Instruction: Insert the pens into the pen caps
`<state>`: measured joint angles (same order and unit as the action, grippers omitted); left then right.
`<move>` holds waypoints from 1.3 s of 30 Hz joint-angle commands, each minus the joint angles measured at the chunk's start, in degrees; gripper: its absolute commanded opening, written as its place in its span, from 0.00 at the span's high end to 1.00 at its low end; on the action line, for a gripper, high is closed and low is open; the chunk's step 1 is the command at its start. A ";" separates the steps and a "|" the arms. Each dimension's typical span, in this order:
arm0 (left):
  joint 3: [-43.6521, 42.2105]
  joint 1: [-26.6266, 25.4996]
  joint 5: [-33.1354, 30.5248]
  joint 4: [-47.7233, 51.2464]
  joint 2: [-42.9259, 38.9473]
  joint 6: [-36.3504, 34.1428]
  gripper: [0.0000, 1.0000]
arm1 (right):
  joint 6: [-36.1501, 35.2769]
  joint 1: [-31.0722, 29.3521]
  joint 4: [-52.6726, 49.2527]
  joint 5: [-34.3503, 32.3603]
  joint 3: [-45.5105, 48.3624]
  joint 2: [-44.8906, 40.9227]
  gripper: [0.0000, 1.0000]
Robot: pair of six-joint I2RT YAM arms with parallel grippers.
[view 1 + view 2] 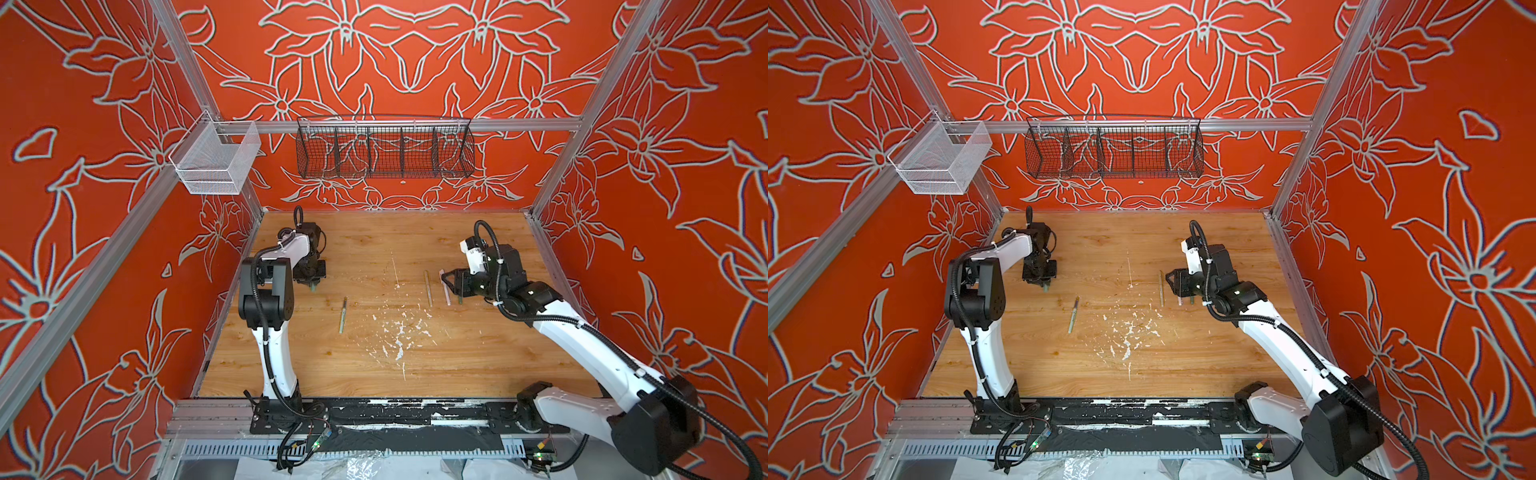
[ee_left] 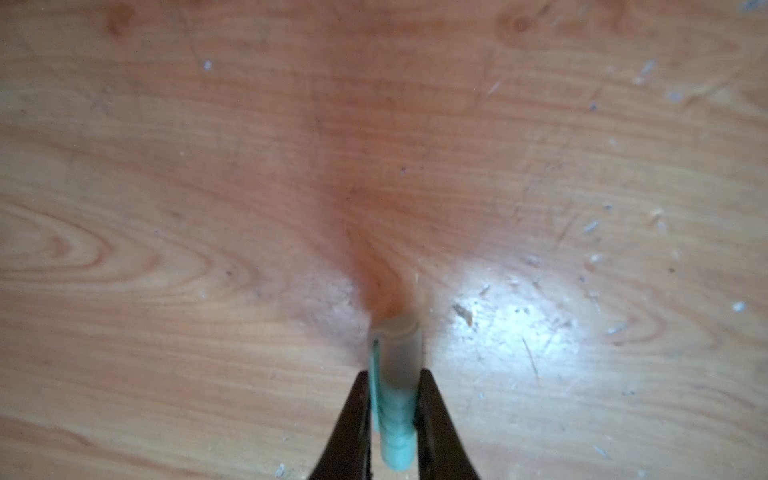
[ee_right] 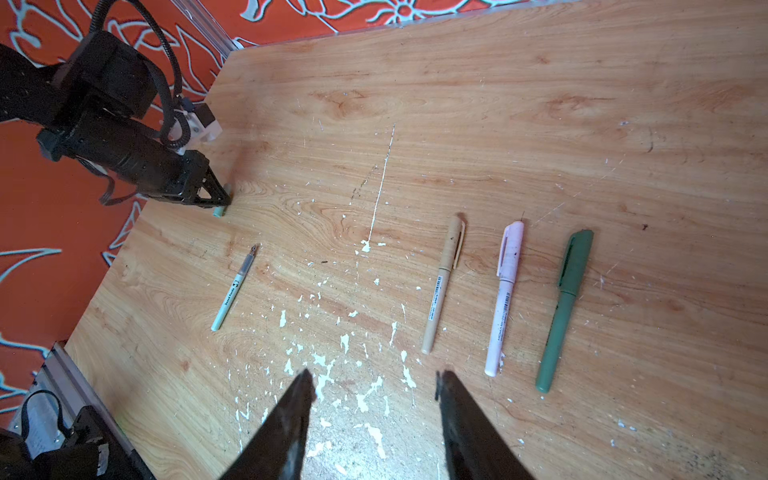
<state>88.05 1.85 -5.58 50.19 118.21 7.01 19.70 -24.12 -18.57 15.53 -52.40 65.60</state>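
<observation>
My left gripper (image 2: pixel 395 374) is shut on a pale green pen cap (image 2: pixel 395 399), held just above the wood near the table's left edge. The gripper (image 3: pixel 220 199) and the cap (image 3: pixel 219 212) also show in the right wrist view. The uncapped pale green pen (image 1: pixel 342 314) (image 3: pixel 235 287) lies on the table nearby, with its dark tip pointing toward the cap. To its right lie a tan pen (image 3: pixel 442 286), a pink pen (image 3: pixel 503 299) and a dark green pen (image 3: pixel 565 311), each wearing its cap. My right gripper (image 3: pixel 374 386) (image 1: pixel 451 282) hovers open and empty over them.
White paint flecks (image 1: pixel 399 332) are scattered over the middle of the wooden table (image 1: pixel 478 365). A black wire basket (image 1: pixel 384 149) hangs on the back wall. A white mesh basket (image 1: pixel 216 160) hangs at the left rail. Red patterned walls close in three sides.
</observation>
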 commanded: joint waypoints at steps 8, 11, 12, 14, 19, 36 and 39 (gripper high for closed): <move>-1.68 -5.07 -0.14 1.24 -4.47 1.29 0.81 | -0.10 -0.31 0.72 -0.38 0.45 -0.90 0.49; -2.35 -7.72 0.04 0.72 -5.17 2.28 0.81 | -0.12 -0.32 0.73 -0.46 0.55 -1.01 0.49; -2.36 -8.68 -0.19 0.82 -5.19 2.67 0.81 | -0.10 -0.31 0.74 -0.50 0.51 -1.11 0.49; -2.36 -10.59 0.04 0.87 -5.53 3.38 0.81 | -0.10 -0.31 0.65 -0.59 0.63 -1.18 0.49; -2.72 -17.08 0.26 0.25 -6.68 5.71 0.81 | -0.19 -0.31 0.25 -1.00 0.37 -1.27 0.49; -3.38 -38.40 -0.07 -5.28 -2.75 15.78 0.78 | -0.10 -0.23 -2.95 -4.54 0.19 -4.33 0.49; -3.15 -38.52 0.66 -5.46 -1.39 15.71 0.76 | 0.05 -0.25 -3.22 -4.76 0.59 -4.92 0.49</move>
<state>84.31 -37.17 -5.26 44.53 114.80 21.12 19.70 -24.10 -20.67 11.79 -52.40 62.19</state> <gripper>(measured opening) 0.231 0.512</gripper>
